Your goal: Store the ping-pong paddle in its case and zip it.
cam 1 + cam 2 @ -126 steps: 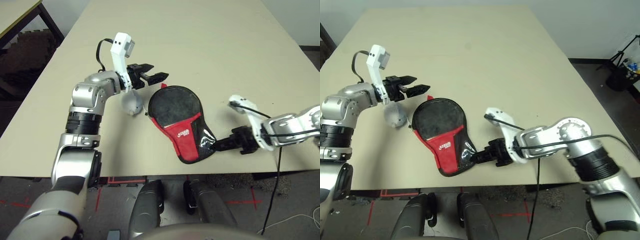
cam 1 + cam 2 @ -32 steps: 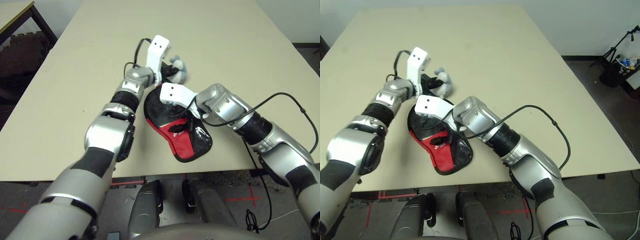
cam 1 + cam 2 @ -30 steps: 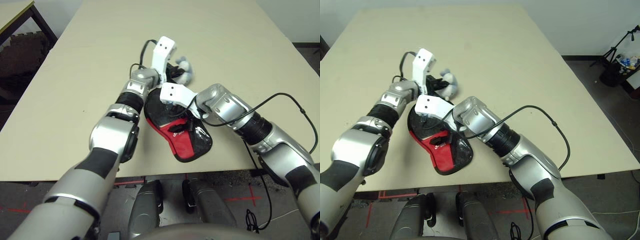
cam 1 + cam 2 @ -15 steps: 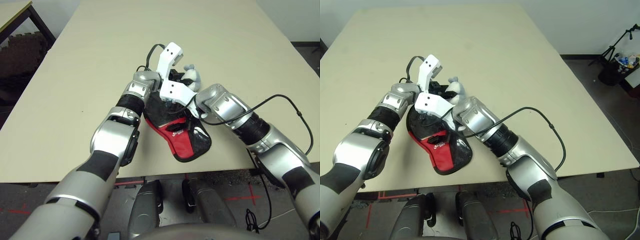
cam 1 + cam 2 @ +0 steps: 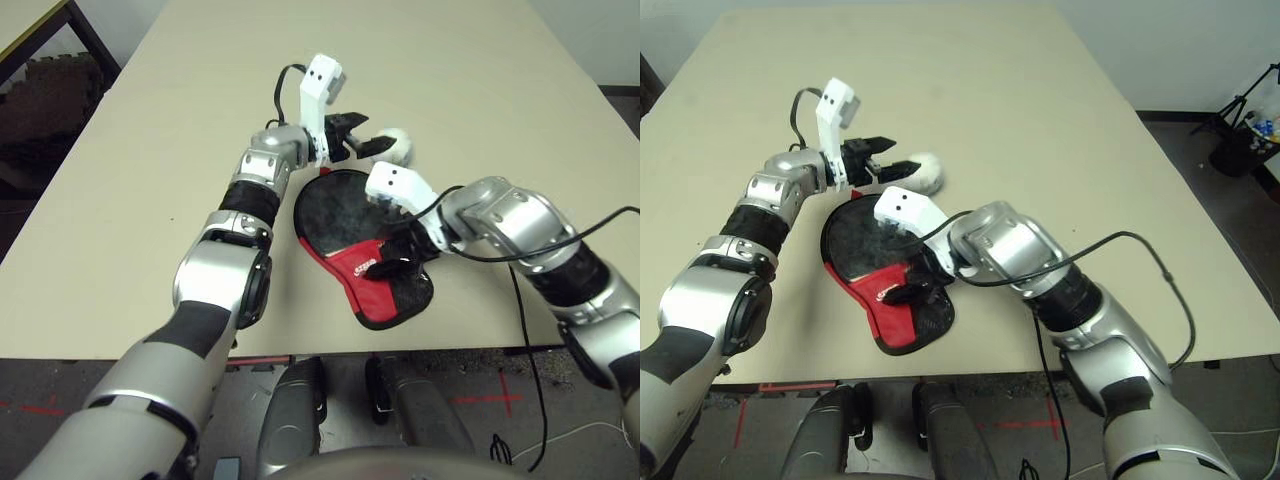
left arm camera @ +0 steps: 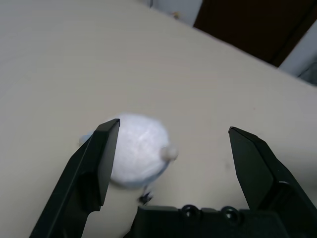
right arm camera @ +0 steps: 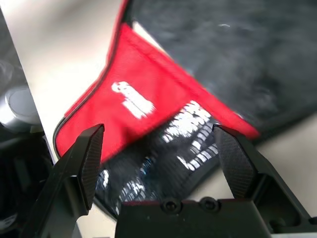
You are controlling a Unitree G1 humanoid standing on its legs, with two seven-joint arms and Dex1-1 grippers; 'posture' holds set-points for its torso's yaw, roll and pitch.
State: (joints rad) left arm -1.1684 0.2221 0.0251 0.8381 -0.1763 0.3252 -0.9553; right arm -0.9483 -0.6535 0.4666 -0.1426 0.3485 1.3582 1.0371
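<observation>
On the table, the case lies flat; left gripper is spread before a plush ball; right gripper is spread above the case.

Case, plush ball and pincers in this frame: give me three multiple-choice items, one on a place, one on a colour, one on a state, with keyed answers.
1. Where does the white plush ball lie?
A. On the case
B. On the table beyond the case's round end
C. On the floor

2. What colour is the case panel that carries the white logo?
A. Red
B. Blue
C. Green

3. How do the left pincer jaws stand?
A. Shut on the ball
B. Shut on the zipper
C. Open, holding nothing

Answers:
1 B: the head views show it on the bare table next to the case's rounded edge.
2 A: the right wrist view shows white lettering on red fabric.
3 C: the left wrist view shows both fingers spread, the ball lying past them.
</observation>
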